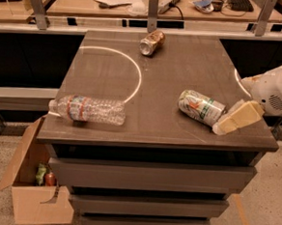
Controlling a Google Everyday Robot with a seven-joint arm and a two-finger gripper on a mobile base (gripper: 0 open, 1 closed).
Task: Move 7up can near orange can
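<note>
7up can [201, 108] just beside gripper [220, 128]

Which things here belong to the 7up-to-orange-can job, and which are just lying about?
In the job: 7up can, lying front right; orange can, lying at the back; tool, beside the 7up can's right end.
Lying about: plastic bottle, front left; cardboard box on the floor.

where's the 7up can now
In the camera view, the 7up can lies on its side at the front right of the table, the tool beside it; the orange can is at the far edge.
</note>
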